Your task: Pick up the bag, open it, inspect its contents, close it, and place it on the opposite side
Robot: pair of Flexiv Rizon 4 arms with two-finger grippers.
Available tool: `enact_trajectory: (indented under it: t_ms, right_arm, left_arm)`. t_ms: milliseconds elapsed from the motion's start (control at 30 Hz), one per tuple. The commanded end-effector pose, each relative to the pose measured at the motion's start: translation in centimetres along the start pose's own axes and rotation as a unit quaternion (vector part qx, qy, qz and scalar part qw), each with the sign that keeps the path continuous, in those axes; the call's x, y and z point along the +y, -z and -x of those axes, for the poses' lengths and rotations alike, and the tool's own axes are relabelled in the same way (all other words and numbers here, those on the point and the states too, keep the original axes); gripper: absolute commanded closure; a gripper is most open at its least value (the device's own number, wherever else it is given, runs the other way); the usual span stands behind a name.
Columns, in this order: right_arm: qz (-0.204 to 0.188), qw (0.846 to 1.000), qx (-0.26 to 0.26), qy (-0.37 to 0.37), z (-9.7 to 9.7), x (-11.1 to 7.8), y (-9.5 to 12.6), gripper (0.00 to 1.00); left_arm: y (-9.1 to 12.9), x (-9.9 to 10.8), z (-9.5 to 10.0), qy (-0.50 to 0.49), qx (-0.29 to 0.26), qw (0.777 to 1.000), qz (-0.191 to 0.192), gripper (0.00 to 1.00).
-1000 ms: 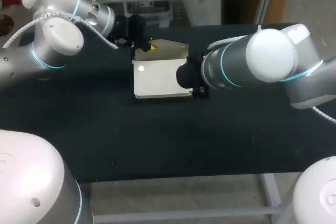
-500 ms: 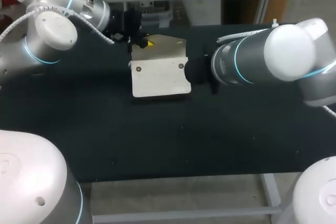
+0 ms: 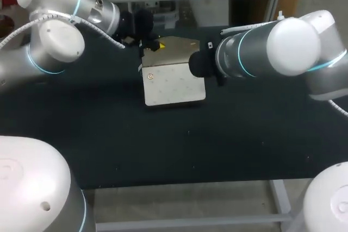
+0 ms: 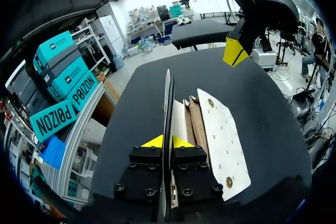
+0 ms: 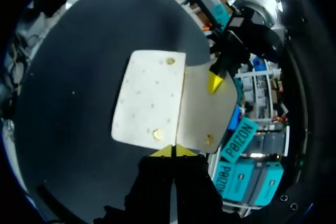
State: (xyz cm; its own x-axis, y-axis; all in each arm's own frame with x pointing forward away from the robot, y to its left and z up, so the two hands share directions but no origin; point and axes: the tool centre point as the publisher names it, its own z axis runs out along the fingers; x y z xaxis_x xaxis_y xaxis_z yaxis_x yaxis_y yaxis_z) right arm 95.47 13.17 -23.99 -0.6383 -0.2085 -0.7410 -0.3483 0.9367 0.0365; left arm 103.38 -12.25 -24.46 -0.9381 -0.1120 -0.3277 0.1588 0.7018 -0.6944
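While both arms hold it up, the bag (image 3: pixel 174 82) has drifted right over the table (image 3: pixel 244 145), flap hanging open | left gripper (image 4: pixel 167 142) pinches its panel, right gripper (image 5: pixel 172 151) clamps its edge | opened, likely inspection next

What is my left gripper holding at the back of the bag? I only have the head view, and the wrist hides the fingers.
Observer: The left gripper is shut on the bag. In its wrist view, one thin panel stands edge-on between the yellow tips.
Operator: Is the bag open at all?
Observer: Yes. Between that panel and the pale flap, brown inner layers show.
Operator: And the right gripper?
Observer: In its own wrist view, the right gripper has its tips together at the bag's near edge, by the fold. I cannot tell whether they pinch the bag.
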Motion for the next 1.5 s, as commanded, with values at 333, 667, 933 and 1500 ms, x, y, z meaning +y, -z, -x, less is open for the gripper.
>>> enact_trajectory:
  t_ms: [333, 667, 933, 1500]
  right_arm:
    - [0.006, 1.0, -0.002, -0.001, 1.7, 0.5, -4.2, 1.0]
    - [0.004, 1.0, 0.012, -0.008, 2.0, 0.1, -6.5, 1.0]
    - [0.011, 1.0, 0.018, -0.002, 0.4, 1.0, -5.8, 1.0]
    - [-0.014, 1.0, -0.012, -0.007, 0.6, 0.9, -4.4, 1.0]
  left_arm:
    - [1.3, -1.6, -1.1, 0.02, -0.032, 0.999, 0.002, 1.0]
    - [1.7, -2.5, -1.0, 0.017, -0.026, 0.999, -0.013, 1.0]
    - [2.4, -3.0, -0.2, 0.034, -0.049, 0.998, -0.025, 1.0]
    - [2.3, -3.4, -0.4, 0.025, -0.047, 0.998, -0.025, 1.0]
